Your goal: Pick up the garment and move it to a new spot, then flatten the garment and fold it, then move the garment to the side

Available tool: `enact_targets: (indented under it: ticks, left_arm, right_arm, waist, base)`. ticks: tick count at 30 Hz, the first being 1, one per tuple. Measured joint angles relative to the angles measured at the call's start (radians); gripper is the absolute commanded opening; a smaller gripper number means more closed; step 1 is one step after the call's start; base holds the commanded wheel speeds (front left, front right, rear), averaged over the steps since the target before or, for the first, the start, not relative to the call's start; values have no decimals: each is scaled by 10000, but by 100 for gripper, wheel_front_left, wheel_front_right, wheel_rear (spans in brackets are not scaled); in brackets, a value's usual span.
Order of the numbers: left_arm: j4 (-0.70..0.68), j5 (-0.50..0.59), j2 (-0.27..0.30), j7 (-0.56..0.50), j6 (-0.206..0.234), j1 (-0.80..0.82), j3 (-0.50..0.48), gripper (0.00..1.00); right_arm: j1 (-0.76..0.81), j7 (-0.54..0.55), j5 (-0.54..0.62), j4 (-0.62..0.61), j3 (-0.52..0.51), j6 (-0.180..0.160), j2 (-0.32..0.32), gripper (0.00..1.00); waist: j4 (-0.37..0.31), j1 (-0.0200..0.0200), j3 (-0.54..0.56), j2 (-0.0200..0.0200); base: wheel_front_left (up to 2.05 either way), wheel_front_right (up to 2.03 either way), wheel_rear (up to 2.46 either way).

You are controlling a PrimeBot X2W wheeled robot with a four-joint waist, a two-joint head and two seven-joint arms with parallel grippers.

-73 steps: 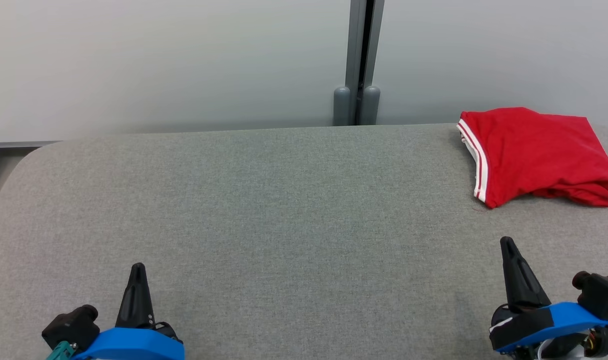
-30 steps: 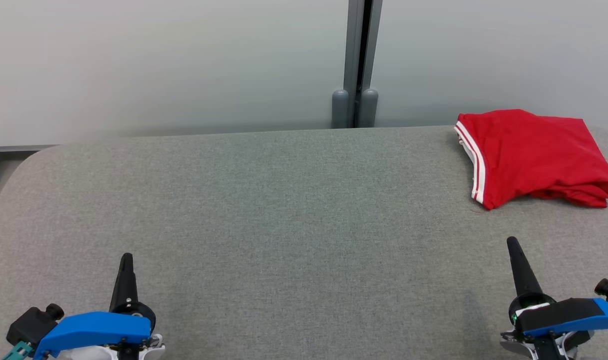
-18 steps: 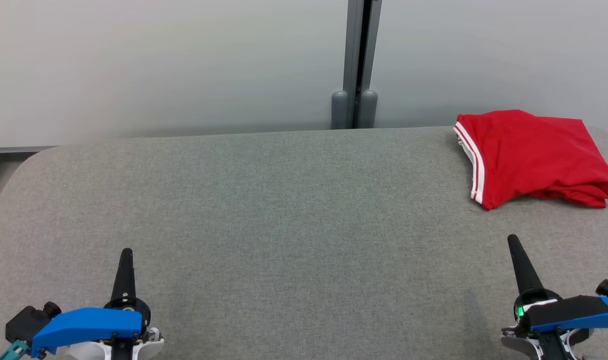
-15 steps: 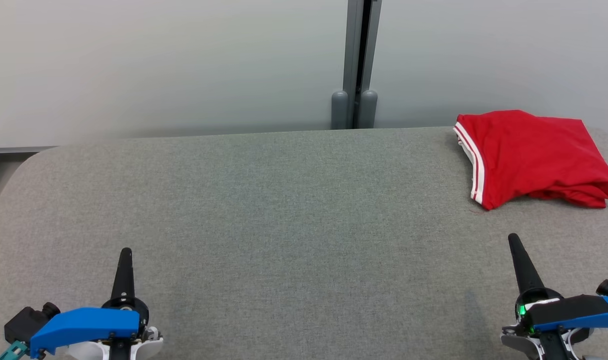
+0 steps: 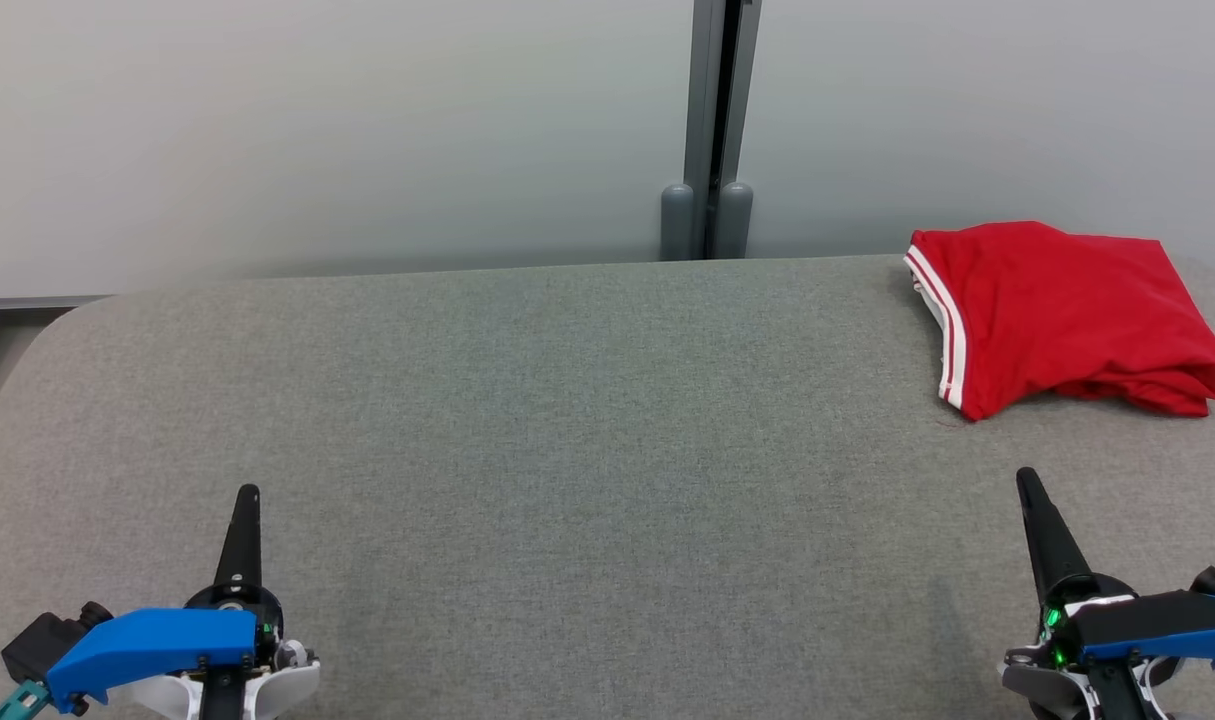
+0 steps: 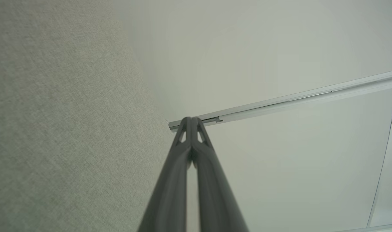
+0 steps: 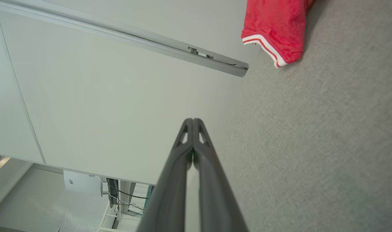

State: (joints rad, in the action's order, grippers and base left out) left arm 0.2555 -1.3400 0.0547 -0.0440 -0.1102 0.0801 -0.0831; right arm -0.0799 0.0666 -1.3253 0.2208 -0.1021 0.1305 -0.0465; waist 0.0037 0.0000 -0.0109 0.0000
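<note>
Probably done — folded red garment (image 5: 1067, 310) lies ahead of the right claw (image 5: 1025, 482); both it and left claw (image 5: 248, 494) clenched, empty.

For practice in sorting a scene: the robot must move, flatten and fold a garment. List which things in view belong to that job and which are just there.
Job: red garment, loosely folded, far right; left gripper, shut; right gripper, shut; grey table, the work surface.
Just there: pale wall panels; grey post between them.
</note>
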Motion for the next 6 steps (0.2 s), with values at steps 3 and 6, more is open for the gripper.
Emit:
enact_targets:
  ticks: [3,6]
  left_arm:
    - [-6,-244,-4,-75,-40,4,-19,0]
    - [-12,-483,-8,-128,-50,36,-40,0]
  right_arm:
    - [-6,40,-263,21,-12,0,0,0]
    - [-37,98,-500,52,-19,0,0,0]
  waist:
    - [-3,0,6,0]
    - [-6,0,12,0]
  base:
    - [0,0,0]
    - [0,0,0]
